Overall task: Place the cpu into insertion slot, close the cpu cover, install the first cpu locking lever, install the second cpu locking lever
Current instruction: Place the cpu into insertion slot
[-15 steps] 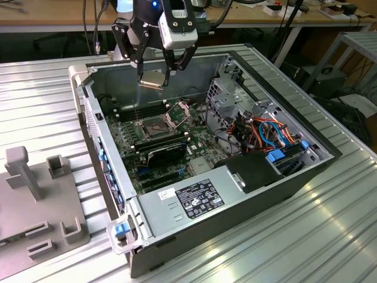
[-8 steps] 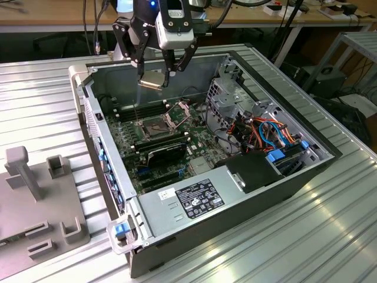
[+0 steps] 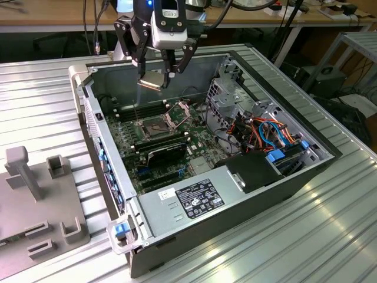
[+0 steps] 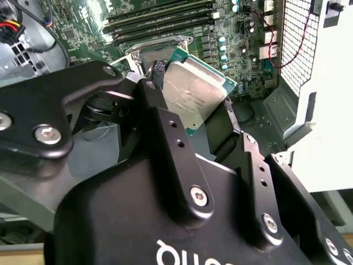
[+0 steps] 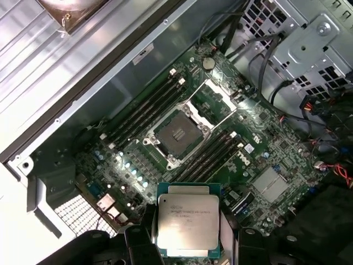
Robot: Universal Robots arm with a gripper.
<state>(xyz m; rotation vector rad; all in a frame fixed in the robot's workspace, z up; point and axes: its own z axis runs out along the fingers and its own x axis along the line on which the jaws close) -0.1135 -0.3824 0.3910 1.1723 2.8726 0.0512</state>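
gripper [image 3: 156,72] is pinching the cpu [image 5: 187,221] by two opposite edges, fingers pressed onto it, metal top facing the first wrist camera. the chip hangs in the air well above everything and touches nothing else. in the exterior view it looks a bit tilted rather than flat, though that could just be the angle.

the bit that matters: the slot [image 5: 177,134] is down below and a little off to one side of the chip, not straight under it as far as i can judge. in the first wrist view the cpu edges sit at a clear angle to the slot's edges, so the two squares aren't lined up in rotation yet.

slot is bare, pin field showing, nothing seated in it. the cover [image 5: 212,99] is flipped up and back on its hinge, on the exterior view's right of the slot, so the opening is clear from above.

room looks tight-ish. memory sticks [image 5: 146,110] run in rows along two sides of the slot, just beside it. the green board [image 5: 276,149] spreads out flat around that, inside the open case [image 3: 259,194], which lies on a ribbed metal table [image 3: 318,236].
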